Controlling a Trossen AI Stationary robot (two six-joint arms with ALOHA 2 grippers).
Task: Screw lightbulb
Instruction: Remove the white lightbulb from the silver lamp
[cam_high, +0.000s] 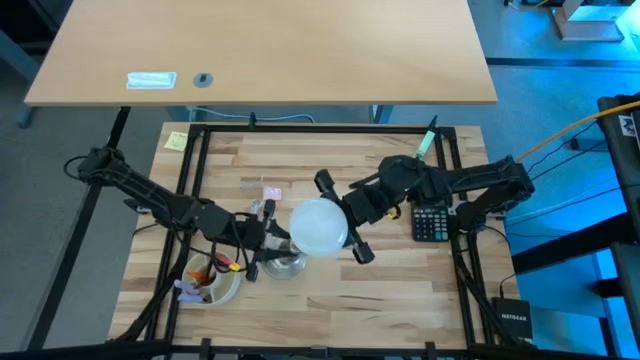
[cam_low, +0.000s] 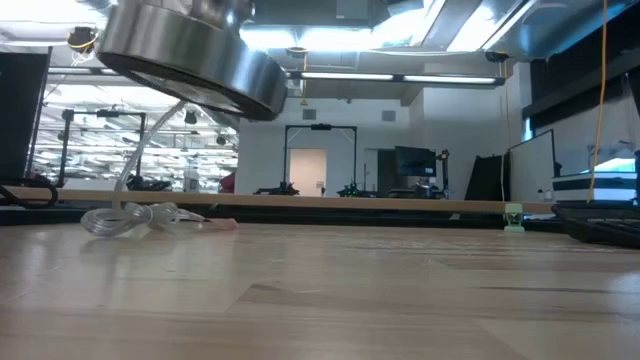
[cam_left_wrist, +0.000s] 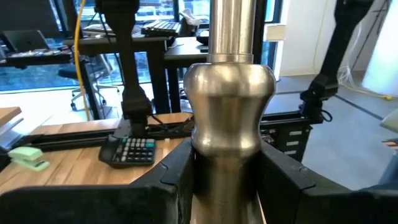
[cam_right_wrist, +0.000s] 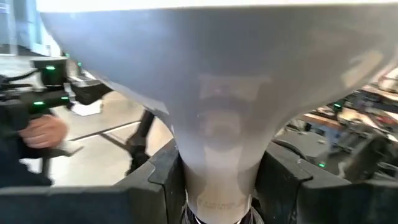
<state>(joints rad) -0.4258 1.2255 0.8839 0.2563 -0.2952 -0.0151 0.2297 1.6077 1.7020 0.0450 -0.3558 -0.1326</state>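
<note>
Seen from above, the white lightbulb (cam_high: 319, 226) sits near the middle of the wooden bench (cam_high: 400, 290), its round dome covering most of the silver stand (cam_high: 283, 264), whose foot shows just beside it on the left. The right hand (cam_high: 342, 222) reaches in from the right and grips the bulb's neck under the dome, its dark fingers closed on it from both sides. The left hand (cam_high: 268, 243) comes in from the left and meets the stand under the bulb. A calculator (cam_high: 431, 222) lies by the right arm. A bowl (cam_high: 212, 279) holding small items sits near the bench's front left
</note>
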